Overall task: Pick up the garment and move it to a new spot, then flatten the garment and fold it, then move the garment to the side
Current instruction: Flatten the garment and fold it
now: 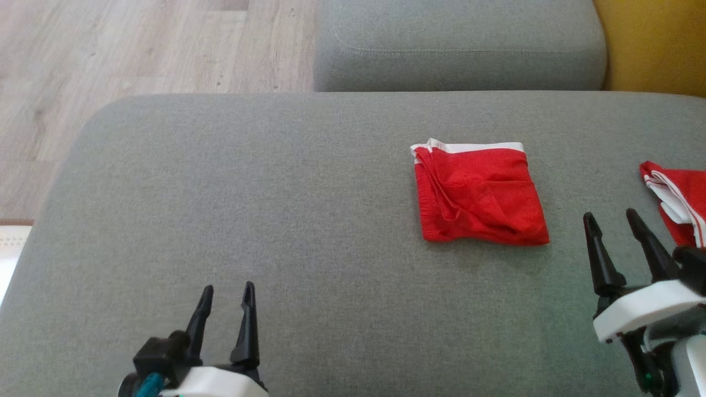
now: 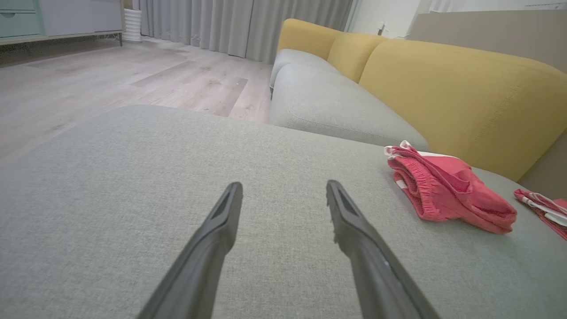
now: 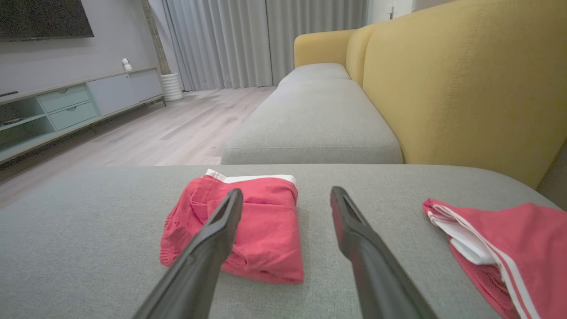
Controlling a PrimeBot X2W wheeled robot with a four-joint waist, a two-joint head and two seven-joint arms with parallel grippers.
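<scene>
head view: my left gripper (image 1: 229, 286) sits at the lower left of the frame, its two dark fingers spread apart with nothing between them, above the broad grey cushion (image 1: 276, 193). my right gripper (image 1: 610, 215) is at the lower right, fingers likewise parted and empty, tips pointing up the frame. the folded red garment (image 1: 480, 193) lies flat on the grey cushion right of centre, a rough square with a white band along its upper edge and a few creases down its left side. it is apart from both grippers, nearer the right one and well away from the left one. a second red garment (image 1: 678, 198) with white stripes lies at the right edge of the frame, just beyond my right gripper. a further grey cushion (image 1: 458, 49) runs along the top of the frame, with wooden floor (image 1: 138, 49) at the upper left and a yellow backrest (image 1: 656, 44) at the upper right.

in the left wrist view my fingers frame bare grey fabric, and the folded red garment (image 2: 447, 190) lies to the right of centre, with the second red garment at the right edge. in the right wrist view the folded red garment (image 3: 270, 221) lies left of centre, partly behind my left-hand finger, and the second red garment (image 3: 509, 239) is at the lower right. my fingertips do not touch the cushion.
</scene>
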